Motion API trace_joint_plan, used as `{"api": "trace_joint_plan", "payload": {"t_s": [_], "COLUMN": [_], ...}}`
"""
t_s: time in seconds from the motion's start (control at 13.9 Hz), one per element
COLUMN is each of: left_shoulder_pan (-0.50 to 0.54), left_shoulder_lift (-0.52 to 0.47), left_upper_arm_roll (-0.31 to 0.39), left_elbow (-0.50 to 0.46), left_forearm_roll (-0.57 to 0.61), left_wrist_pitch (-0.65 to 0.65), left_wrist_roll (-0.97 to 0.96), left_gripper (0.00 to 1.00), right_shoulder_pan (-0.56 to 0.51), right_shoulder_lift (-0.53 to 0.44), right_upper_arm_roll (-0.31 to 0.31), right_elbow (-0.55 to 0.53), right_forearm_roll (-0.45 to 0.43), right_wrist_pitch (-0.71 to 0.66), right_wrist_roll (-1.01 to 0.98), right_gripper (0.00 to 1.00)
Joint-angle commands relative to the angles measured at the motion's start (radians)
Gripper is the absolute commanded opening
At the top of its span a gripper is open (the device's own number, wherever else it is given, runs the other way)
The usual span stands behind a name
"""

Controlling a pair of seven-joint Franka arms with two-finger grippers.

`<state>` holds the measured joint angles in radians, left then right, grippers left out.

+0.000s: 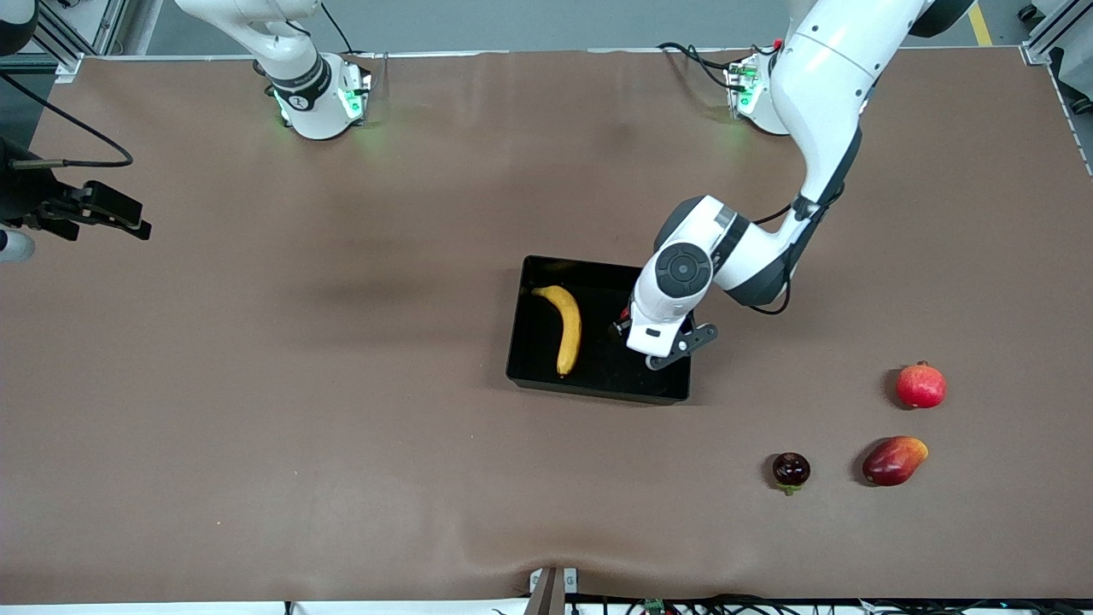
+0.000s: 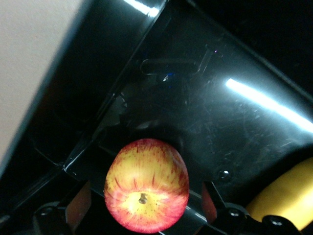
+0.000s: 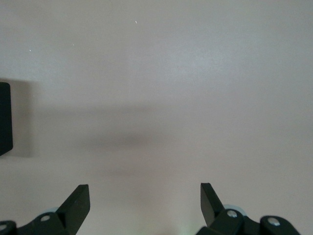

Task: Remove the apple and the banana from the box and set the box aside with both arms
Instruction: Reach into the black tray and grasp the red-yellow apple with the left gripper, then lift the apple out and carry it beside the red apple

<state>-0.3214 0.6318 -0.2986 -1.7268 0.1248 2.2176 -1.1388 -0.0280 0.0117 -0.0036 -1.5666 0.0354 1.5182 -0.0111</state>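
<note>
I see the left gripper (image 1: 656, 346) lowered into the box (image 1: 598, 389), at the end toward the left arm. In the left wrist view the apple (image 2: 146, 192) sits between its fingers (image 2: 209, 201), which stand wide open; it rests on the glossy floor. The banana (image 1: 564, 326) lies in the box beside the gripper, apart from it. The right gripper (image 3: 145, 198) waits with fingers spread wide over bare table at the right arm's end.

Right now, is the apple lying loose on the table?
No, the apple sits between the left hand's fingers, in the black box.
</note>
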Motion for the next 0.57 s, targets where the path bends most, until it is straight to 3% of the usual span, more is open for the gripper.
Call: {"api": "trace_joint_plan", "payload": {"t_s": [0.0, 0.22, 0.29, 0.36, 0.43, 0.5], "left_shoulder_pan": [-0.011, -0.013, -0.013, -0.012, -0.011, -0.01], "left_shoulder_lift": [0.016, 0.025, 0.025, 0.023, 0.016, 0.011], "left_upper_arm_roll": [0.001, 0.001, 0.001, 0.0, 0.0, 0.0], "left_elbow": [0.0, 0.001, 0.004, 0.01, 0.015, 0.027], "left_forearm_roll": [0.027, 0.027, 0.027, 0.027, 0.027, 0.027], "left_wrist_pitch": [0.01, 0.01, 0.01, 0.008, 0.008, 0.008], "left_wrist_roll": [-0.029, -0.027, -0.026, -0.013, -0.01, -0.018], "left_gripper": [1.0, 1.0, 0.64, 0.14, 0.0, 0.0], "right_shoulder_pan": [0.003, 0.003, 0.003, 0.003, 0.003, 0.003], "right_shoulder_lift": [-0.006, -0.006, -0.006, -0.006, -0.006, -0.006], "right_upper_arm_roll": [-0.002, -0.002, -0.002, -0.002, -0.002, -0.002], "right_elbow": [0.003, 0.005, 0.008, 0.007, 0.008, 0.007], "right_forearm_roll": [0.012, 0.011, 0.011, 0.011, 0.011, 0.011], "right_wrist_pitch": [-0.004, -0.003, 0.0, 0.002, 0.003, 0.002], "right_wrist_roll": [0.007, 0.002, 0.002, 0.0, 0.0, 0.003], "right_gripper": [1.0, 1.0, 1.0, 1.0, 1.0, 1.0]}}
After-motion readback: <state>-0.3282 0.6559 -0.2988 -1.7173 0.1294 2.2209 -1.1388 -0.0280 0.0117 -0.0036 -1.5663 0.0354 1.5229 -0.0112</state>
